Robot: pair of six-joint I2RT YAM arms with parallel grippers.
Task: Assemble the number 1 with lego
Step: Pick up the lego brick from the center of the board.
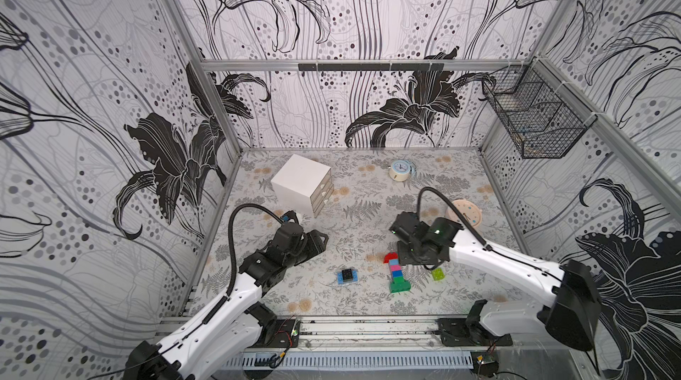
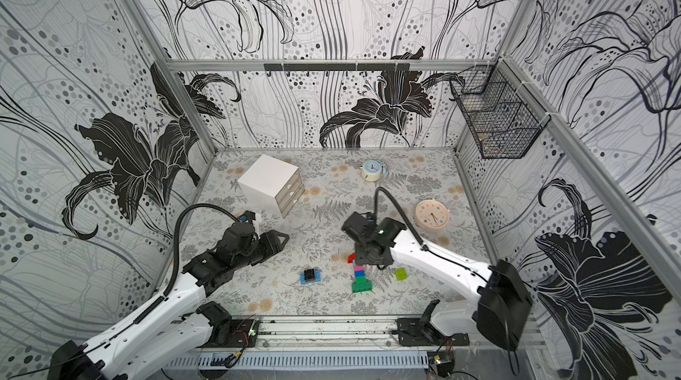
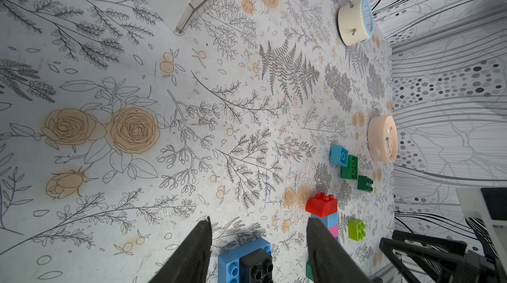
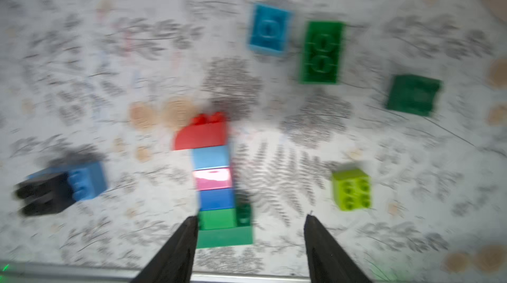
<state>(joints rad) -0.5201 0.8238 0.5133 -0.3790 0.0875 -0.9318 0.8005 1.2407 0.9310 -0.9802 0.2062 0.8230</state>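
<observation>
The left gripper (image 3: 258, 222) hangs left of the row of joined plastic lego bricks (image 1: 396, 274) lying on the floral-printed table (image 1: 331, 212). Its black fingers (image 3: 197, 243) stand moderately apart and grip nothing. Between this gripper and the row lies a blue oblong studded brick (image 1: 339, 281) with a black square brick (image 1: 346, 274) pressed onto it. The row runs from a red curved brick (image 1: 389, 257) through light blue, pink and blue to green at its near end. Just right of the row sits a lime square brick (image 1: 437, 273). The right gripper (image 4: 250, 217) hangs above the row, jaws wide apart and empty.
</observation>
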